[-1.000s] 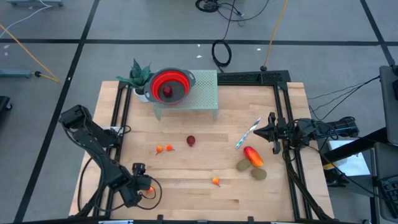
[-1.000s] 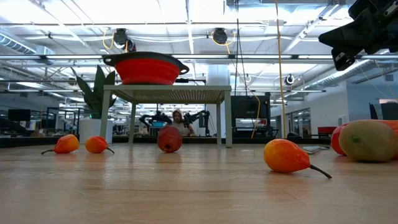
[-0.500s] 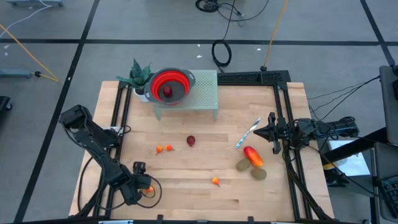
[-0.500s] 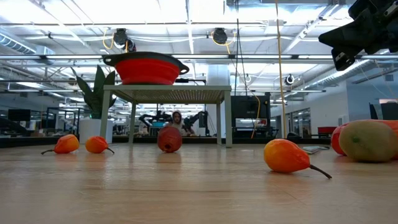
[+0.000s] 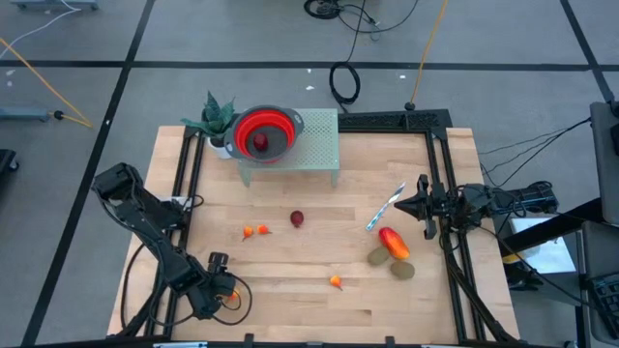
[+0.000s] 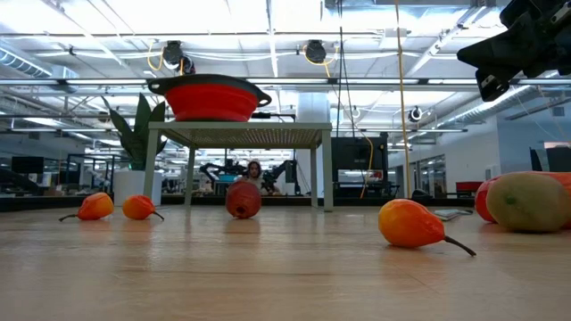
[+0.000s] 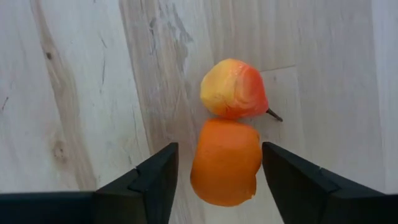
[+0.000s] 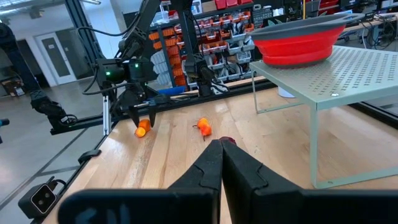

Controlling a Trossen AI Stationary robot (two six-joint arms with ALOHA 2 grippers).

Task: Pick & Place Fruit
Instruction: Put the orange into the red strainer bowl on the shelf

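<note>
Currently the left tool (image 7: 214, 171) straddles an orange toy fruit (image 7: 225, 163), fingers partly open, not gripping; closing off-centre could squirt it away; the touching yellow-red fruit (image 7: 234, 89) may get nudged; right tool (image 8: 222, 163) shut, idle.

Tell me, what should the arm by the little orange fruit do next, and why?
Probably close the left gripper on the orange piece between its fingers: they flank it with slight gaps, so it does not look gripped yet. A yellow-red piece touches it, so go gently. The right gripper waits shut at the right edge of the table.
</note>
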